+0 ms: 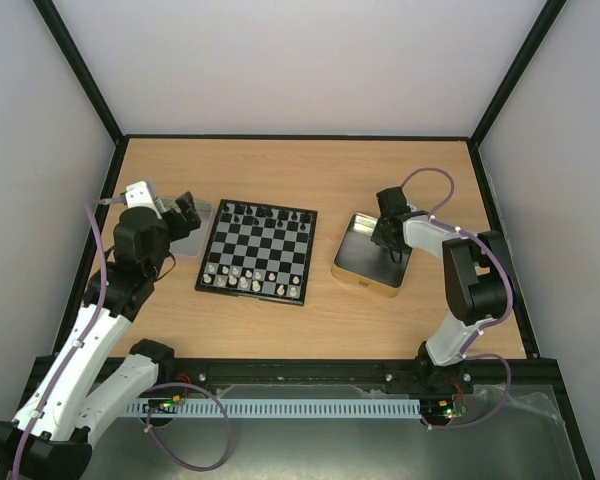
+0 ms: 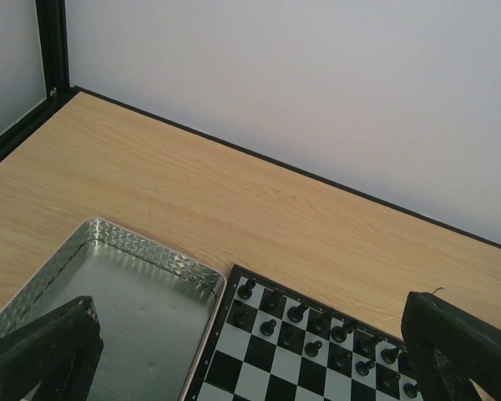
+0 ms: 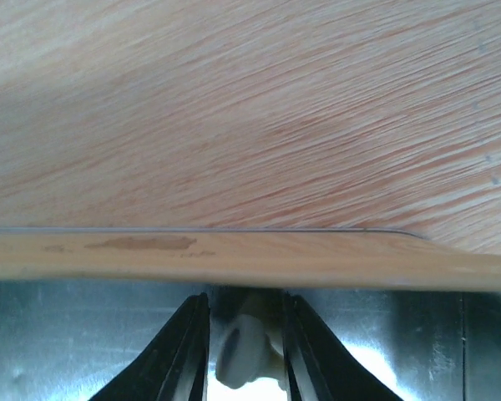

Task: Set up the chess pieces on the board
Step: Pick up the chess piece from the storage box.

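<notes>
The board lies at the table's middle, with the white chess pieces on its near rows and black pieces on its far rows. My right gripper reaches down into the gold-sided tin. In the right wrist view its jaws stand narrowly apart around one cream chess piece. That piece lies on its side on the tin's floor, with a thin gap at the left finger. My left gripper hangs wide open and empty above the grey metal tray, left of the board.
A grey metal tray sits against the board's left edge, its patterned rim under my left gripper. The tin's gold wall rises just ahead of the right fingers. Black frame posts and white walls enclose the table.
</notes>
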Available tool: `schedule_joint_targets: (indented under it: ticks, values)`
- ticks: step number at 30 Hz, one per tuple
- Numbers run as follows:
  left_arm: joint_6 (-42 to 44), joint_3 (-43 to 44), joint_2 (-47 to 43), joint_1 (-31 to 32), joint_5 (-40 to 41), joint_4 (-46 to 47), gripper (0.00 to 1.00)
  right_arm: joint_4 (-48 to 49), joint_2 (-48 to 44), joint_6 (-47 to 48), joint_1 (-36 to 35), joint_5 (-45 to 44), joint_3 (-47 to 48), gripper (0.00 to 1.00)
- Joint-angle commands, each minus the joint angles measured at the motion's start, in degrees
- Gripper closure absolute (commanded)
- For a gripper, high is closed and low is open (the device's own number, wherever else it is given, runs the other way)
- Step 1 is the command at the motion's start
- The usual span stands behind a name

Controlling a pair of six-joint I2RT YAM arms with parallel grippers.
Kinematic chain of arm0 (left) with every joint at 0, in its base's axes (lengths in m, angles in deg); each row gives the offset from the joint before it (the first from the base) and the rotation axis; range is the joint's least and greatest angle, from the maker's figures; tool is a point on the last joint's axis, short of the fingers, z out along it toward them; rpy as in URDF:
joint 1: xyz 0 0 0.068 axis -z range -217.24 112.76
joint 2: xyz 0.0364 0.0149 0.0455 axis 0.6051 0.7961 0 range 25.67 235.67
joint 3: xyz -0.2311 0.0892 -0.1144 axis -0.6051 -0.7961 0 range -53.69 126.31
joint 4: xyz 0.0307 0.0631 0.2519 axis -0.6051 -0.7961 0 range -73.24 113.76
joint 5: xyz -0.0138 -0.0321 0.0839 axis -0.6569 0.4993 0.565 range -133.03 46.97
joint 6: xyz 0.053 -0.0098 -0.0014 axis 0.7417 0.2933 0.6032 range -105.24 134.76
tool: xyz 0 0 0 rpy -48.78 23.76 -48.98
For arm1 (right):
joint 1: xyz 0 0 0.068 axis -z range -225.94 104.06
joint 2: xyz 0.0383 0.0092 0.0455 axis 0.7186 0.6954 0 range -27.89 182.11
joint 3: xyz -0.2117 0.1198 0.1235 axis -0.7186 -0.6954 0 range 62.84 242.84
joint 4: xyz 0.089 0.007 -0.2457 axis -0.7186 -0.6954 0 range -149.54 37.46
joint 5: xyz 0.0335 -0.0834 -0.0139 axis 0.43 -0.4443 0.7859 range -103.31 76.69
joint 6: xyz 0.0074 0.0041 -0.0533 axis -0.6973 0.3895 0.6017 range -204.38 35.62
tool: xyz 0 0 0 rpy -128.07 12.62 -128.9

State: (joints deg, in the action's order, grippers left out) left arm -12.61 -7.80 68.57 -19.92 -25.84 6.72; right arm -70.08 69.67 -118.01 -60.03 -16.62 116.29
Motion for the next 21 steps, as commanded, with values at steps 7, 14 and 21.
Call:
schedule_joint_targets:
  ticks: [7,14,21]
  values:
    - [0.74,-0.69,0.30,-0.42,-0.38,2.09,0.01,-6.14,-0.14,4.02,0.11,3.96,-0.10,0.67]
    - [0.67,-0.63,0.39,-0.43,-0.53,2.10,0.01,-7.89,-1.32,4.29,0.13,3.53,-0.98,0.69]
    - [0.66,-0.63,0.40,-0.44,-0.71,2.10,0.01,-7.99,-0.30,3.78,0.12,2.06,-0.97,0.88]
